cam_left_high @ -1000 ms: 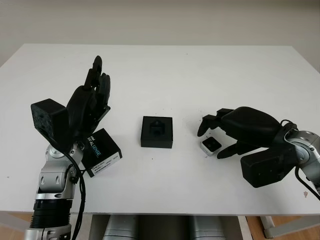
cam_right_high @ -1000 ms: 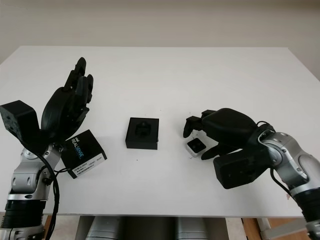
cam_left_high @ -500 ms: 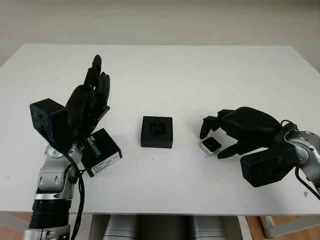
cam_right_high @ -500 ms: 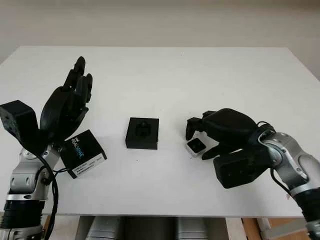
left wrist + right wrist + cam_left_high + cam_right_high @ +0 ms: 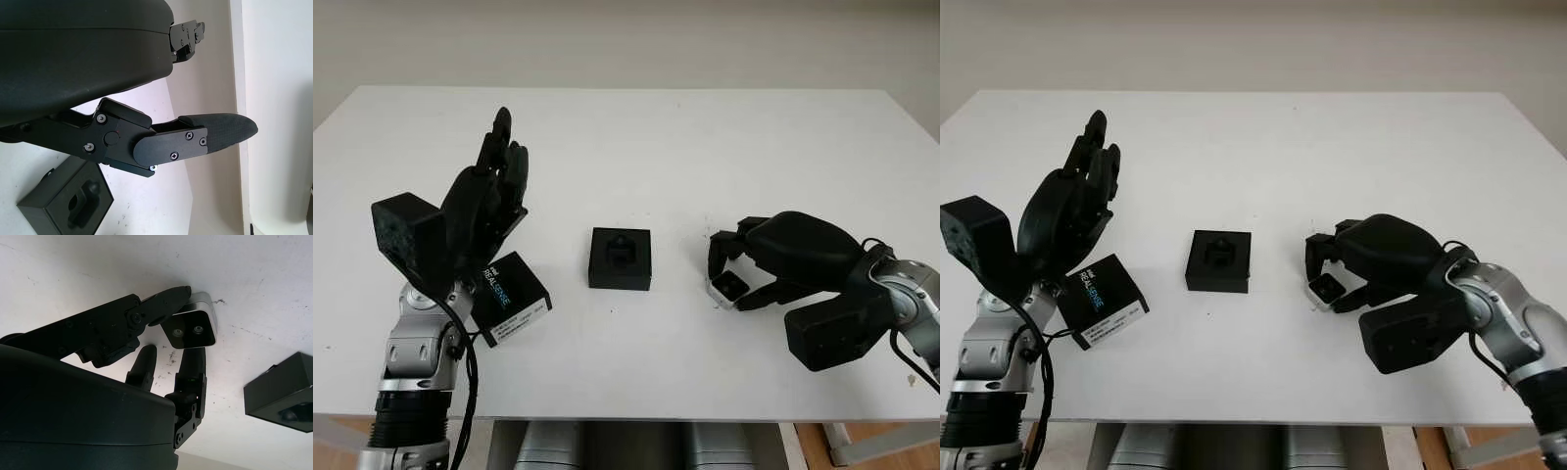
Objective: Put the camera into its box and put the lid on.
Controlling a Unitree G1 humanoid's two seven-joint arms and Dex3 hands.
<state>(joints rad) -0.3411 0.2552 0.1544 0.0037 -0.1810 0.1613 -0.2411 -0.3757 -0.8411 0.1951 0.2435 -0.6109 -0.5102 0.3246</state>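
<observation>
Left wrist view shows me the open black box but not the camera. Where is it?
Observer: The camera lies on the table to the right of the box, apart from it.
Operator: Does the right hand have it?
Observer: The right hand is over it, and its fingers pinch it from two sides. The camera sits on the table.
Operator: And the lid?
Observer: The lid lies on the table left of the box, just below the raised, open left hand.
</observation>
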